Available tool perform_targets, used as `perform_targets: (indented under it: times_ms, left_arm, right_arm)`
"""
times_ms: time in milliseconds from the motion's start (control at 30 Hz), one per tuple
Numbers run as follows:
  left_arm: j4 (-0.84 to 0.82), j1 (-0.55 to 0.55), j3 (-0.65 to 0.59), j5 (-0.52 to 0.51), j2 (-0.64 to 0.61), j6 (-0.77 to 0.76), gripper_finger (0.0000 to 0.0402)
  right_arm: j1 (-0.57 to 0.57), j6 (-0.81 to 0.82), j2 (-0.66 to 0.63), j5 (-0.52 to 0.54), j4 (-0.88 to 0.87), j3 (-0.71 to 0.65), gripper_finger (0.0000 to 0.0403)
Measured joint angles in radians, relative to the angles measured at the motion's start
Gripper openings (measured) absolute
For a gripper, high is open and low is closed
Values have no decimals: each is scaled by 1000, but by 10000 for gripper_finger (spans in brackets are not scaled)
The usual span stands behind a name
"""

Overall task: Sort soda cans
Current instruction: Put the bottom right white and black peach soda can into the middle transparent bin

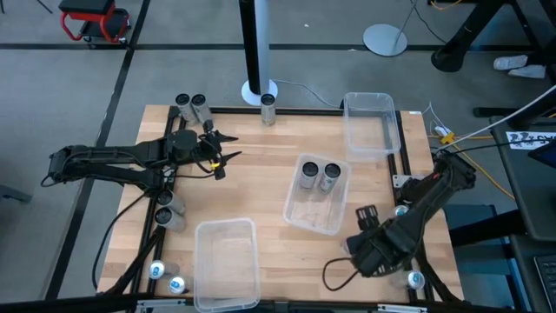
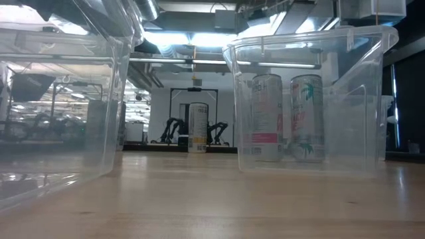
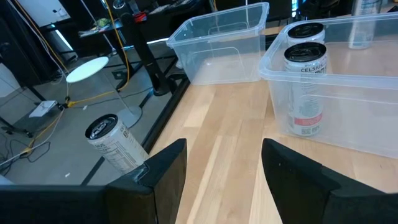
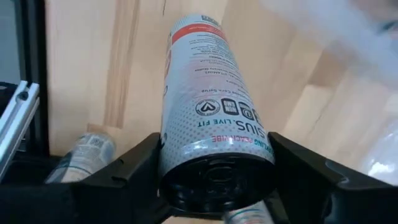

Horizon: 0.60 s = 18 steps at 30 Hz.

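1. Fingers of the right gripper (image 4: 214, 186) sit one on each side of a white soda can (image 4: 211, 106), clamped on its dark top end; the can's printed side runs away from the wrist over the wooden table (image 4: 81, 68).
2. Seen from above, that right gripper (image 1: 363, 217) is at the table's near right part, just beside the middle clear bin (image 1: 295, 213), its arm running back over the right edge.
3. Another can (image 4: 84, 155) stands upright close by the held one, at the table's edge rail.
4. Two cans with dark tops (image 1: 319, 176) stand upright side by side in the middle bin; the low view shows them (image 2: 287, 118) through its clear wall.
5. Left gripper (image 1: 219, 153) hangs over the table's left part with its fingers (image 3: 163, 180) spread apart and nothing between them.
6. Its wrist camera looks across bare wood to the middle bin (image 3: 273, 68) and, beyond it, the far empty bin (image 3: 214, 31); one can (image 3: 115, 142) stands at the table's edge.
7. Near the left arm, two cans (image 1: 190, 107) stand at the far left corner and two more (image 1: 168, 210) at the left edge.
8. One can (image 1: 268, 108) stands alone at the far edge, well apart from both grippers.
9. Pale-topped cans (image 1: 166, 277) sit at the near left corner beside the near empty bin (image 1: 204, 261); another (image 1: 415, 280) is at the near right corner, beside the right arm.
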Motion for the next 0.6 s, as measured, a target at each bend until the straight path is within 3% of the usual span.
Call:
perform_targets:
  times_ms: [433, 600]
  left_arm:
    - [-1, 0, 0, 0, 0, 0, 198]
    - [-1, 0, 0, 0, 0, 0, 198]
  right_arm:
    - [-57, -185, 0, 282, -27, 266, 252]
    - [-57, -210, 0, 325, -27, 299, 252]
